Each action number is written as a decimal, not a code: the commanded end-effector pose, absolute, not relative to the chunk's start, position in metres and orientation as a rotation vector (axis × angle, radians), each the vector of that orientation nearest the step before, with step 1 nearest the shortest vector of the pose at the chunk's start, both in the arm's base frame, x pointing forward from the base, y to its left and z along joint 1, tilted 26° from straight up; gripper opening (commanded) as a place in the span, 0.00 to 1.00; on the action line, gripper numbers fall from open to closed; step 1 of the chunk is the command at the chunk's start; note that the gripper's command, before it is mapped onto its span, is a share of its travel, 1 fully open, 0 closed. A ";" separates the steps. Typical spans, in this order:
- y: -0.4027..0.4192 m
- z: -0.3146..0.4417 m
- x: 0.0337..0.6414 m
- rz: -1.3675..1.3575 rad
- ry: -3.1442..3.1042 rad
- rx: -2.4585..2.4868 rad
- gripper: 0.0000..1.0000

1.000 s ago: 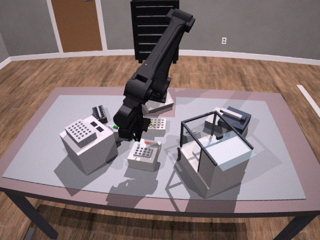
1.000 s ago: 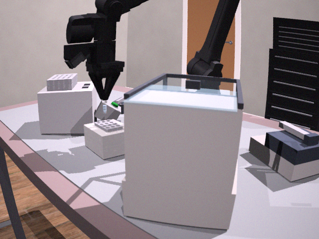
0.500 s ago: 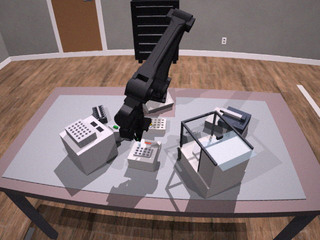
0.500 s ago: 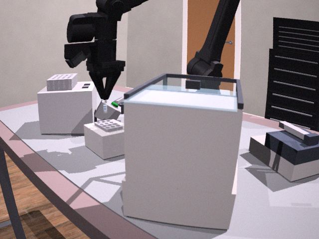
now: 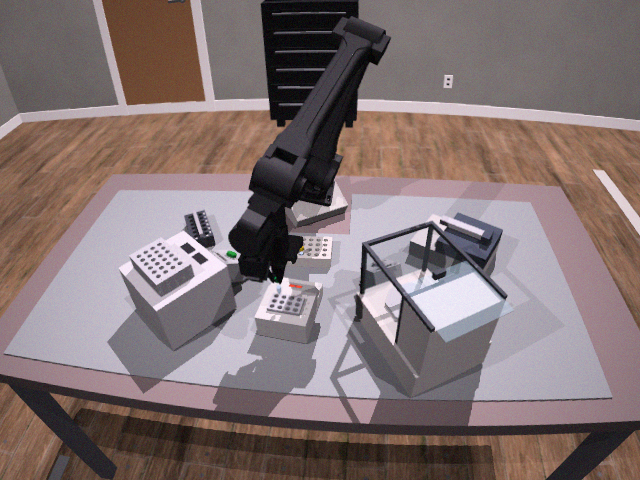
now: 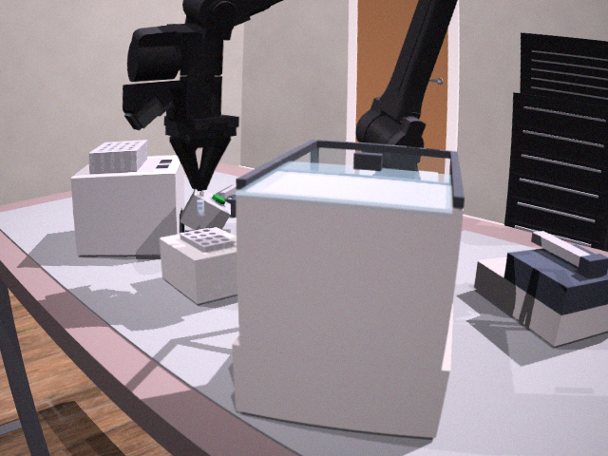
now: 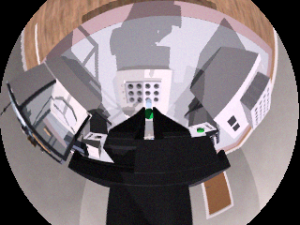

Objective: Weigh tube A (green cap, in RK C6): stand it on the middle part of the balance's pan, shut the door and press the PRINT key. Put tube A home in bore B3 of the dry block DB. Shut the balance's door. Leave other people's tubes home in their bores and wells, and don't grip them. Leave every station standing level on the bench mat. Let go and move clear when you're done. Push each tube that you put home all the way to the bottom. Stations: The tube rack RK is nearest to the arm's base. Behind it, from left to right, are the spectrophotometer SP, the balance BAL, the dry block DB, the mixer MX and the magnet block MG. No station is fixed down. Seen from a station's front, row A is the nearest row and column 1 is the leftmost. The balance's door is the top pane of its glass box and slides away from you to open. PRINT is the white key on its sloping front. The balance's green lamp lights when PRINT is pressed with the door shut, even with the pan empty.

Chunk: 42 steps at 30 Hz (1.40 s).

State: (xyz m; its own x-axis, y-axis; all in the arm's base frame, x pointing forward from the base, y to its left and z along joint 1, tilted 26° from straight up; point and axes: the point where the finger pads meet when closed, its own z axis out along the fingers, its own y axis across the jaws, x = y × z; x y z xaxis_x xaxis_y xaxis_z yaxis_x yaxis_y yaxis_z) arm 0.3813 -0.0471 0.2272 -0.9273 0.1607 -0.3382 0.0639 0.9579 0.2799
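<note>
My gripper [image 5: 277, 277] [image 6: 199, 187] points straight down and is shut on tube A [image 5: 279, 285] [image 6: 199, 204], a clear tube whose green cap [image 7: 149, 112] shows between the fingertips in the wrist view. The tube hangs upright a little above the dry block DB [image 5: 283, 324] [image 6: 192, 275] [image 7: 145, 77], over the arm-side edge of its grey bore plate; I cannot tell which bore lies under it. The balance BAL [image 5: 434, 351] [image 6: 338, 304] stands to the right in the top view. Its top pane [image 5: 457, 304] [image 6: 343, 188] is slid back and overhangs the rear of the glass box.
The mixer MX [image 5: 178, 304] [image 6: 123, 211] stands close to the left of the dry block, with a green part [image 5: 231, 253] [image 6: 218, 198] on a sloping grey panel near my fingers. The rack RK [image 5: 316, 251] holds other tubes behind the arm. The spectrophotometer SP [image 5: 467, 240] [image 6: 549, 289] and the dark magnet block MG [image 5: 200, 227] stand farther off.
</note>
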 end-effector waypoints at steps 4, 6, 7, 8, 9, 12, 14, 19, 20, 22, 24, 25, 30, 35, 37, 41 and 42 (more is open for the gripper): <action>-0.048 0.240 0.387 0.365 2.720 0.156 0.09; -0.048 0.240 0.387 0.365 2.720 0.156 0.09; -0.048 0.240 0.387 0.365 2.720 0.156 0.09; -0.048 0.240 0.387 0.365 2.720 0.156 0.09; -0.048 0.240 0.387 0.365 2.720 0.156 0.09; -0.048 0.240 0.387 0.365 2.720 0.156 0.09; -0.048 0.240 0.387 0.365 2.720 0.156 0.09; -0.048 0.240 0.387 0.365 2.720 0.156 0.09; -0.048 0.240 0.387 0.365 2.720 0.156 0.09; -0.048 0.240 0.387 0.365 2.720 0.156 0.09; -0.048 0.240 0.387 0.365 2.720 0.156 0.09; -0.048 0.240 0.387 0.365 2.720 0.156 0.09; -0.048 0.240 0.387 0.365 2.720 0.156 0.09; -0.041 0.231 0.379 0.376 2.740 0.159 0.09; -0.040 0.232 0.378 0.375 2.737 0.158 0.09; -0.040 0.231 0.378 0.376 2.740 0.159 0.09; -0.040 0.231 0.378 0.376 2.741 0.160 0.09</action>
State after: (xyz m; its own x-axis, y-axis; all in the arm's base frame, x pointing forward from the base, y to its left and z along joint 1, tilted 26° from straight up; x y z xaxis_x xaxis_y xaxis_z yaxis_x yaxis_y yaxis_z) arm 0.3812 -0.0465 0.2279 -0.9267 0.1609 -0.3396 0.0636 0.9578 0.2802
